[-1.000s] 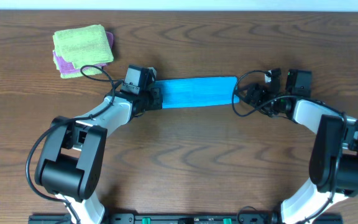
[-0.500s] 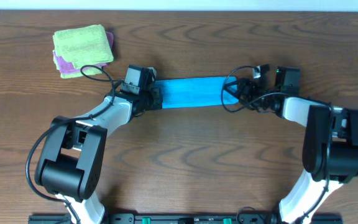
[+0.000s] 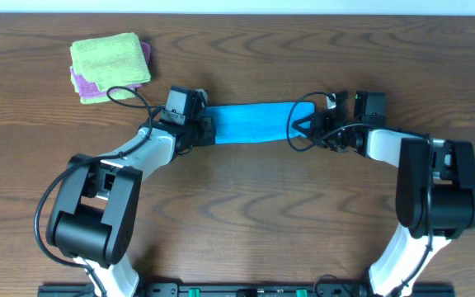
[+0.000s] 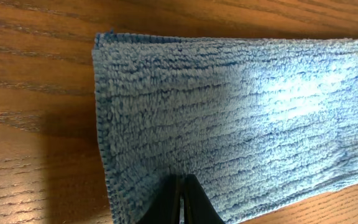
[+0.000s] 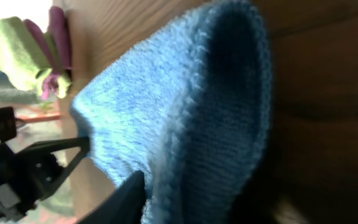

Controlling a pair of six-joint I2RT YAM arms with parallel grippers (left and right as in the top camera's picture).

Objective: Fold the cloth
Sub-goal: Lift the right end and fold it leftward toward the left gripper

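I am looking down at the cloth [image 3: 250, 122], a blue strip that is lying across the far middle of the table [image 3: 246, 214], stretched between my two arms. The left gripper [image 3: 207, 129] is pinching the strip's left end. In the left wrist view its fingers [image 4: 173, 202] are pressing together on the fabric close to the corner, and that end is lying flat on the wood. The right gripper [image 3: 305, 127] is closing over the right end, not yet clamped on the fabric. In the right wrist view that end is standing up off the table and curling over in a loop, with one dark finger [image 5: 128, 198] showing beneath it. The other finger is hiding behind the fabric. Well off at the far left, a green towel [image 3: 110, 58] is sitting folded on top of a purple towel [image 3: 76, 82], and both are lying apart from the arms.
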